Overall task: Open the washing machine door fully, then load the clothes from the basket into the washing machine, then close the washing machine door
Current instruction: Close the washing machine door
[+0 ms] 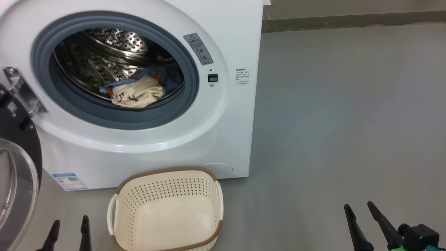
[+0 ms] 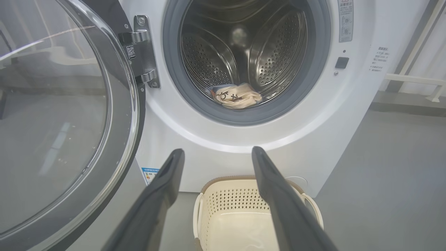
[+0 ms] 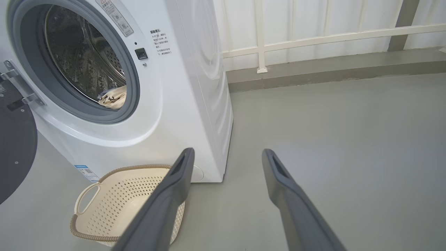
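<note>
The white washing machine (image 1: 223, 115) stands with its door (image 1: 15, 181) swung wide to the left, black rim and glass bowl showing. The clothes (image 1: 139, 91), cream cloth over blue fabric, lie at the front of the steel drum; they also show in the left wrist view (image 2: 237, 97) and the right wrist view (image 3: 113, 98). The cream basket (image 1: 167, 195) sits on the floor before the machine with nothing in it. My left gripper (image 1: 69, 223) hangs open left of the basket. My right gripper (image 1: 360, 209) is open over bare floor at the right.
Grey floor (image 1: 348, 122) stretches to the right of the machine. A low kerb (image 3: 331, 69) and a white railing (image 3: 313, 36) run along the far side. The open door (image 2: 69, 132) fills the space left of the drum opening.
</note>
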Tool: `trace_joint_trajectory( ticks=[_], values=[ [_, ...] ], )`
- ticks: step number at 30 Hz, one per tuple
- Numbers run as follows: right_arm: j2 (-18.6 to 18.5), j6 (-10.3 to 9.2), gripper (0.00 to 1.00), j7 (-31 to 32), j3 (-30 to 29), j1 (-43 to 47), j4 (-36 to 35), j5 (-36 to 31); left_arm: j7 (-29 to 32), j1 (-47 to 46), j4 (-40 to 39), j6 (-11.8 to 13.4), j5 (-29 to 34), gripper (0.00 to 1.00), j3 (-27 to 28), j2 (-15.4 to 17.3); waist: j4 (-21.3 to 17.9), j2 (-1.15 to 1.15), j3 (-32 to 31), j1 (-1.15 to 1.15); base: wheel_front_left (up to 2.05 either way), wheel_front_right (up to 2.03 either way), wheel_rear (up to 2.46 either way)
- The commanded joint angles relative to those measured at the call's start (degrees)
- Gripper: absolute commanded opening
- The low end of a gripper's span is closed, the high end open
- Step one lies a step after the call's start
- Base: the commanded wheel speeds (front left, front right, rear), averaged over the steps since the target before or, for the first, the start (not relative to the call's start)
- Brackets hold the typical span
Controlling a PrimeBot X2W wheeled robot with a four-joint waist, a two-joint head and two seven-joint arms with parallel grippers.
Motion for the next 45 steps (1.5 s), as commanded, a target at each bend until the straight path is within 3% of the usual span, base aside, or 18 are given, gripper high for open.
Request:
trace_joint_trajectory(
  ticks=[1, 13, 29, 38, 45],
  values=[
    [-1.2, 0.09, 1.0, -0.3, 0.9, -0.9, -1.5, 0.3, -0.4, -0.8, -1.5, -0.1, 0.4, 1.0, 2.2, 0.7, 0.0, 0.0, 0.0, 0.0, -1.22, 1.22, 0.0],
    [-1.2, 0.09, 1.0, -0.3, 0.6, -0.8, -1.7, 0.3, -0.4, -0.3, -2.9, -0.1, 0.1, 1.0, 2.2, 0.7, 0.4, 0.0, 0.1, 0.0, -1.24, 1.24, 0.0],
    [-1.1, 0.09, 1.0, -0.3, 1.3, -1.5, -1.9, -0.3, -0.4, -0.5, -3.9, -0.1, 0.6, 1.0, 2.4, 0.2, 2.2, 0.0, 0.2, 0.0, -0.07, 0.07, 0.0],
    [-1.0, 0.09, 1.0, -0.3, 2.9, -2.6, -1.9, -0.4, -0.4, -0.5, -3.5, -0.1, 0.6, 1.0, 3.7, -0.3, 6.2, 0.0, 0.1, 0.0, 0.0, 0.0, 0.0],
    [-0.3, 0.09, 1.0, -0.3, 7.0, -5.7, -0.6, -0.2, -0.4, 0.3, -3.7, -0.1, 0.3, 1.0, 5.1, -1.2, 13.7, 0.0, -0.1, 0.0, 0.0, 0.0, 0.0]
  ],
)
